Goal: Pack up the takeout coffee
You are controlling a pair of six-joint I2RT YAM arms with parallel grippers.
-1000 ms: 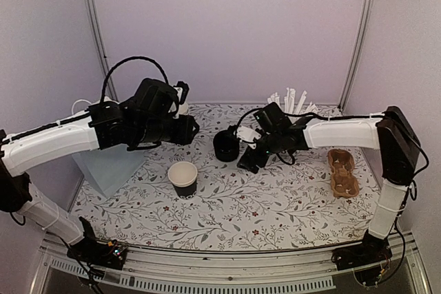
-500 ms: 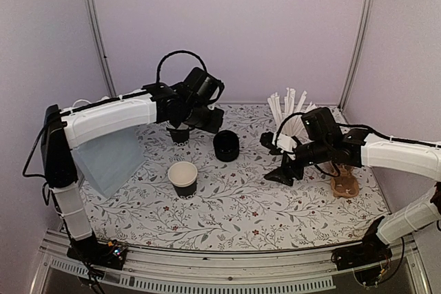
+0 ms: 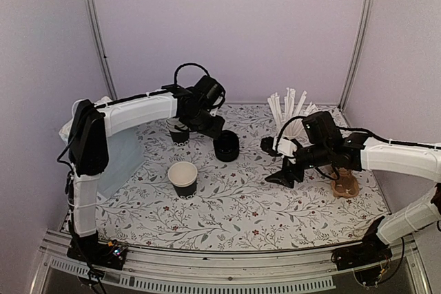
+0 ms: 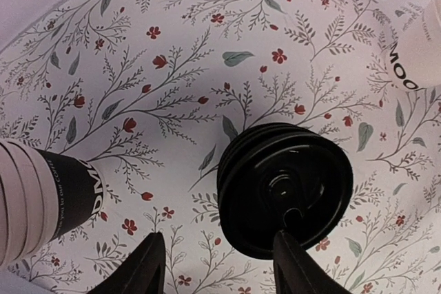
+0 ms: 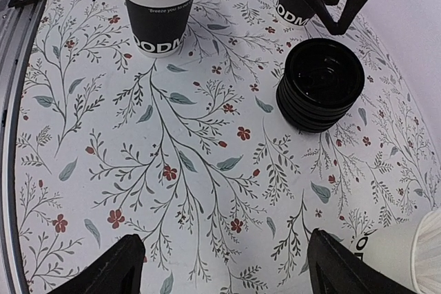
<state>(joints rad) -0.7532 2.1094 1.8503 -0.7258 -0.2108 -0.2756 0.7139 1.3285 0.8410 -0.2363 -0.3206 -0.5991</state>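
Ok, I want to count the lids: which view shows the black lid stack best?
The right wrist view: the lid stack is whole, ridged side and top both visible. The left wrist view shows the stack larger but mostly from above; the top external view shows only a small dark cylinder.

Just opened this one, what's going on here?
The left gripper hovers open just by the stack of black lids at the back, near the nested cups, and grips nothing yet. The right gripper hangs open and empty further right. The single black cup stands uncovered near the front, and the cardboard carrier sits far right.
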